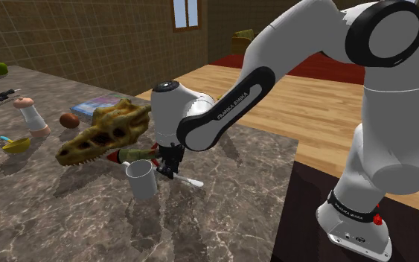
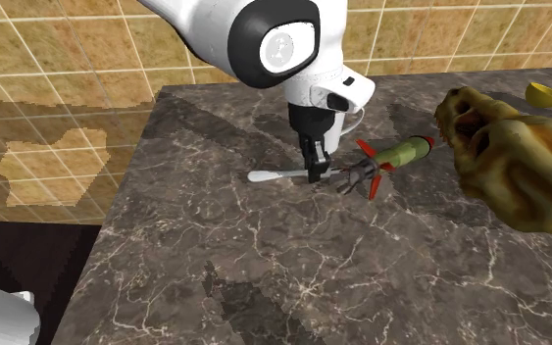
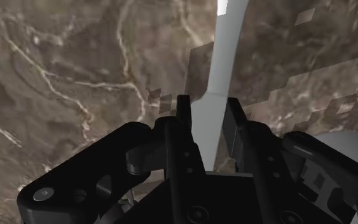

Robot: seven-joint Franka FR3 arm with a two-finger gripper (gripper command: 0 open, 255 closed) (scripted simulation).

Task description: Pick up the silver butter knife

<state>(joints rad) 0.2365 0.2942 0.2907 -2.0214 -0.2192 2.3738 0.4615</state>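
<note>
the marble counter point(image 1: 222, 216) bears all items. the arm point(image 1: 297, 59) reaches down onto it. a skull point(image 1: 103, 134) lies at the shoulder view's left of the gripper. a white mug point(image 1: 141, 180) stands just beside the gripper, on its near left. a rocket point(image 2: 401, 154) lies near the knife. the pale knife point(image 2: 267, 176) lies flat on the counter under the gripper point(image 2: 315, 178). the jaws are closed on the knife, one finger against each side.

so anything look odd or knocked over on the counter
Nothing is spilled or broken. The mug stands upright, and the knife lies flat on the counter, clasped by the gripper. The one oddity is a big dinosaur skull beside a green toy rocket lying on its side.
</note>
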